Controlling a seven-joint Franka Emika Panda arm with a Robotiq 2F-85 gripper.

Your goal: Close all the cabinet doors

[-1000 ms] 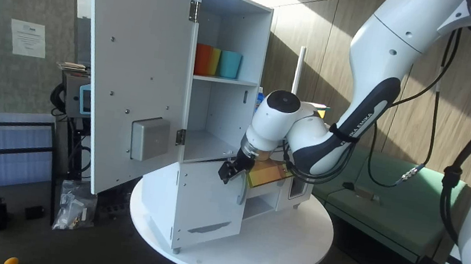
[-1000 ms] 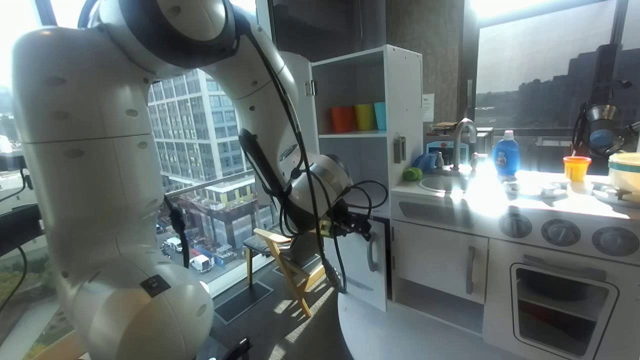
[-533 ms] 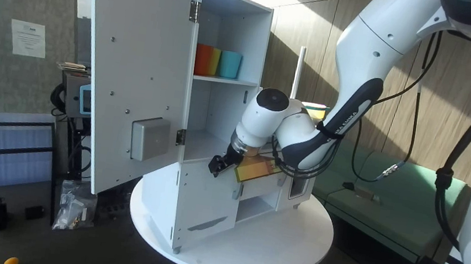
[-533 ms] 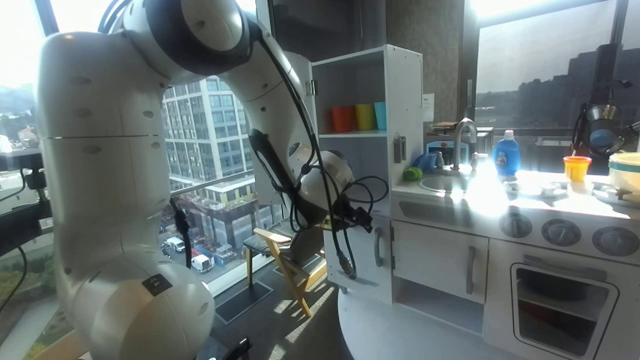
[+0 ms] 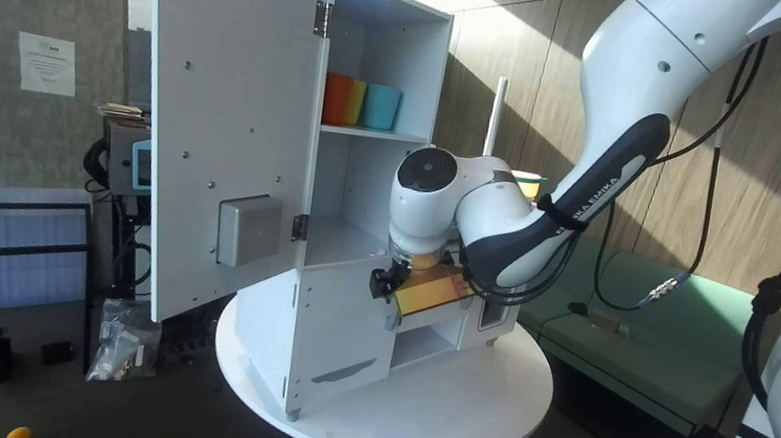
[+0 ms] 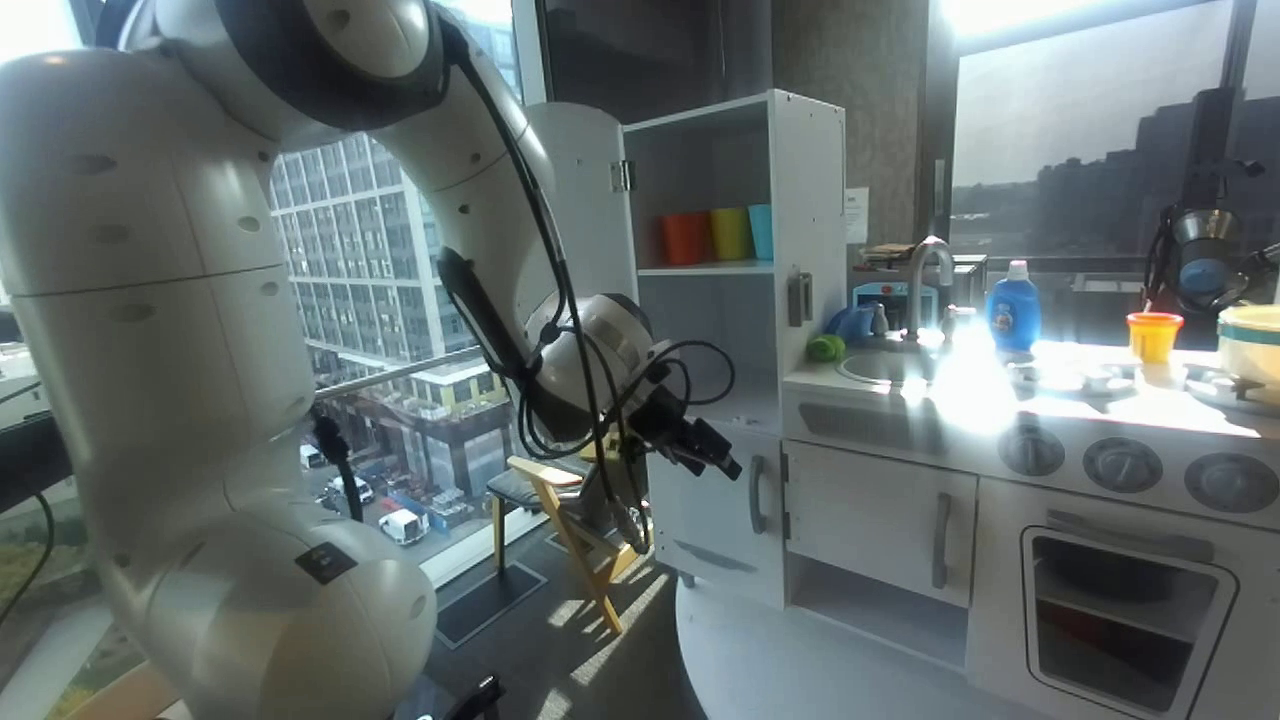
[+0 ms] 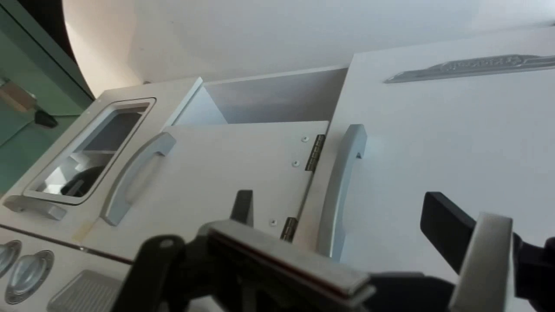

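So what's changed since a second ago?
The short white rectangular lower door, slightly ajar before, swung inward and now looks shut; the black two-fingered gripper then eased back, holding nothing. Unchanged: the tall flat white door hangs wide open.

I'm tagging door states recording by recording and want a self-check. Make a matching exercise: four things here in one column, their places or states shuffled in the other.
Things
1. tall door
2. shorter door under the shelf
3. light blue cup
4. round tabletop

Places or states
A. on the shelf
B. beneath the cabinet
C. looks shut
D. swung open

Pairs: 1-D; 2-C; 3-A; 4-B
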